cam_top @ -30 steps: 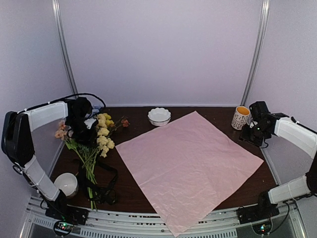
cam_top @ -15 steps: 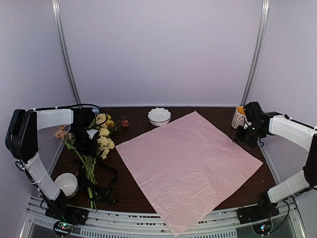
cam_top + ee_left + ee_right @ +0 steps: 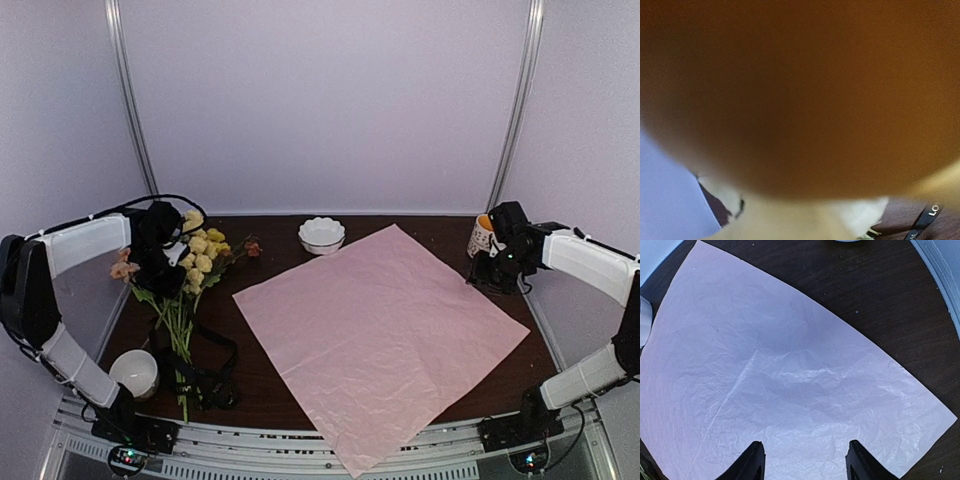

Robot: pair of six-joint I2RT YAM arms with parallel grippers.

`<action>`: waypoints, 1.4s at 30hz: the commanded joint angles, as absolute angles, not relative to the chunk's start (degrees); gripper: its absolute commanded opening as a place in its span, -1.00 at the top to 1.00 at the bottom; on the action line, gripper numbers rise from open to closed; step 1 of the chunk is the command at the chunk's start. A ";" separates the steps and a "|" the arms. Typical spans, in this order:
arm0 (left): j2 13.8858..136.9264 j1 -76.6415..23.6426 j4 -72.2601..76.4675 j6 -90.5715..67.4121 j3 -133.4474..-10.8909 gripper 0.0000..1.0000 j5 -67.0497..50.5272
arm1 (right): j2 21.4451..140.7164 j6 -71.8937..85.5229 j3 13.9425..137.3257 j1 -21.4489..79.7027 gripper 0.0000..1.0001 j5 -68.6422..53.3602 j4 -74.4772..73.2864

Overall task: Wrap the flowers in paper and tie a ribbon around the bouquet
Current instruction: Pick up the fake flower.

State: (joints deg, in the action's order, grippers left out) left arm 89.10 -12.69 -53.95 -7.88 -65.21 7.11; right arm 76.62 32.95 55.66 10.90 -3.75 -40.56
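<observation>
Flowers in tight grip of left gripper, paper nearby.

The top camera is sitting high behind the arms, looking down on the whole table from far off. The right wrist camera is looking down from close at the paper, which the top view is also showing. The left wrist camera, down at the flowers, is sitting so near something that it is showing mostly brown blur, plus a bit of the ribbon.
</observation>
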 commanded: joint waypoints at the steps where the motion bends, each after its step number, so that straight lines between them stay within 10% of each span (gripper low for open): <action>1: 82.98 -12.57 -55.55 -8.96 -70.13 1.00 10.89 | 75.84 32.94 58.90 11.88 -0.14 -3.24 -41.78; 19: 47.24 -12.52 -25.92 0.54 -58.77 1.00 -8.67 | 71.79 32.66 63.79 14.67 -0.15 -0.71 -44.73; 28: 59.86 -14.46 -45.59 7.59 -65.68 1.00 17.14 | 71.17 32.87 65.83 17.06 -0.17 0.73 -45.02; 35: 55.70 -16.89 -40.43 7.46 -64.57 1.00 -0.81 | 71.87 29.48 69.38 22.61 -0.19 -1.76 -43.42; 42: 62.62 -20.93 -48.69 7.71 -62.45 1.00 7.58 | 77.87 26.19 75.12 32.66 -0.33 -20.70 -27.33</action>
State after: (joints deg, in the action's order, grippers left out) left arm 56.77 -20.23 -46.24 8.08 -63.72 5.85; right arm 74.24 28.23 71.42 28.49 -6.76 -40.29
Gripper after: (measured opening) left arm 0.050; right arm 0.634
